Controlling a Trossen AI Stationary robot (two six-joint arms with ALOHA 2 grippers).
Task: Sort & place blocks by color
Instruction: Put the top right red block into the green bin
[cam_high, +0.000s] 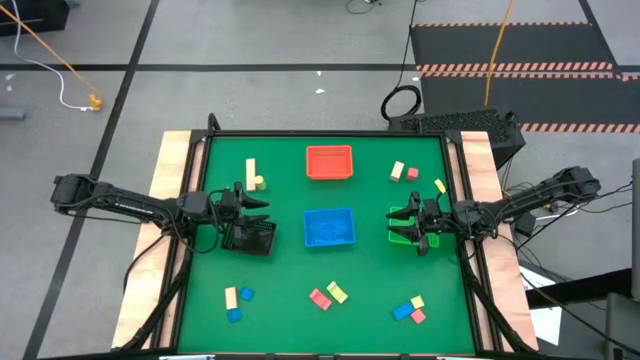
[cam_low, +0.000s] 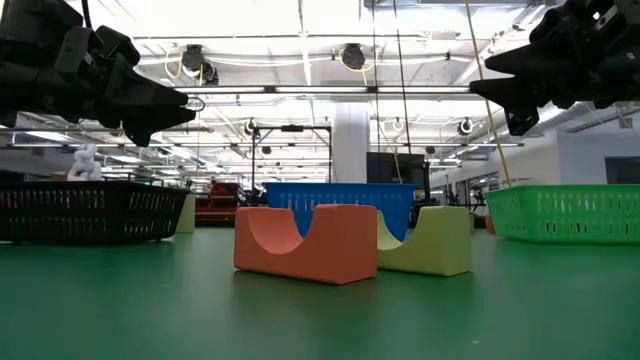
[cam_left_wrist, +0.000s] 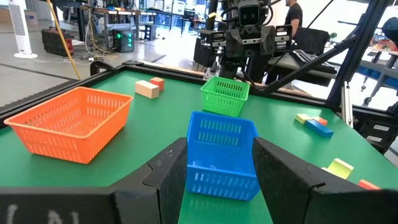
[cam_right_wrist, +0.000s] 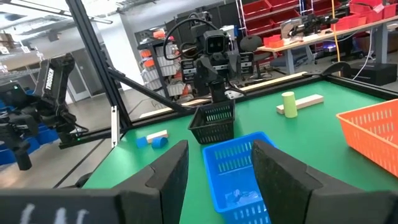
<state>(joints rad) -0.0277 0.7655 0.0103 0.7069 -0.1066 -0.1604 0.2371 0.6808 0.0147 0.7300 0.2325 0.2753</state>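
I used the blue tray (cam_high: 329, 228) at the middle of the green table (cam_high: 290, 280) as my landmark. My left end effector (cam_high: 258, 205) hovered to the left of the blue tray, above the black tray (cam_high: 250, 238), its fingers parted with nothing between them. My right end effector (cam_high: 400, 222) hovered to the right of the blue tray, over the green tray (cam_high: 402, 235), also parted and empty.

The red tray (cam_high: 329, 162) sat just beyond the blue tray, toward the far edge. The blocks lay scattered on the table, none in any tray that I could see. Far-left of the blue tray stood a tan bar with a yellow piece (cam_high: 253, 175). Far-right of it lay a tan block and a red block (cam_high: 403, 172). Nearer than the blue tray lay a red and yellow pair (cam_high: 329, 294), touching. Near-left lay a tan bar with two blue blocks (cam_high: 236, 301), and near-right a cluster of blue, yellow and red blocks (cam_high: 410, 308).
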